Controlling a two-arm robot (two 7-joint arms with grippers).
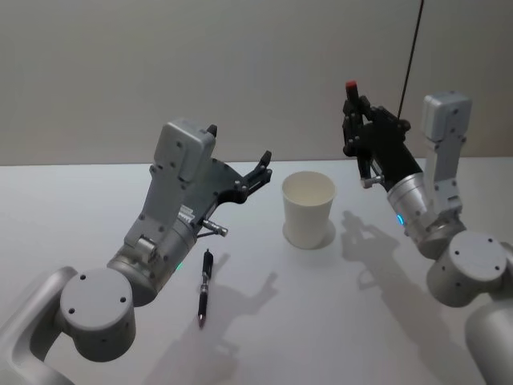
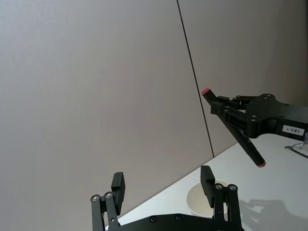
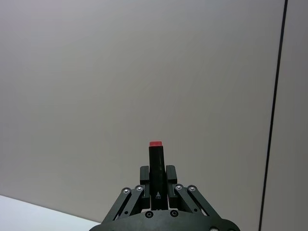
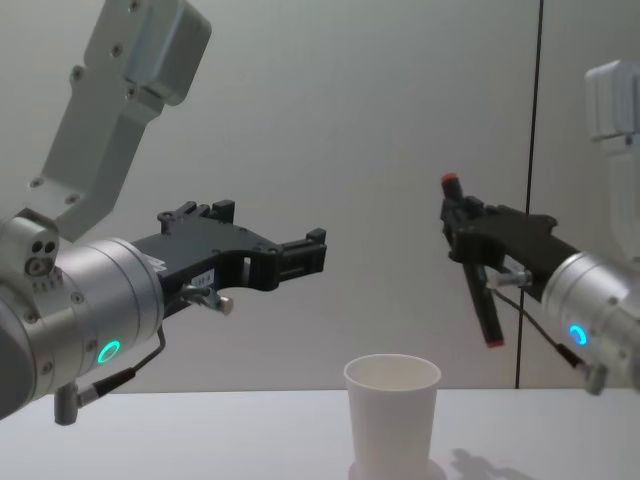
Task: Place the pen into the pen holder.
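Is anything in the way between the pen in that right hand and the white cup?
Nothing visible does. The right hand grips the pen in the air, up and to the right of the pen holder, with open space between. The left hand hangs open on the other side.

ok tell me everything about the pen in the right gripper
The pen is a slim black stick, plastic by its look, with red at each end. The right gripper is shut on its upper half; nothing else touches it. It hangs in the air, slightly tilted from upright, above and right of the white pen holder.
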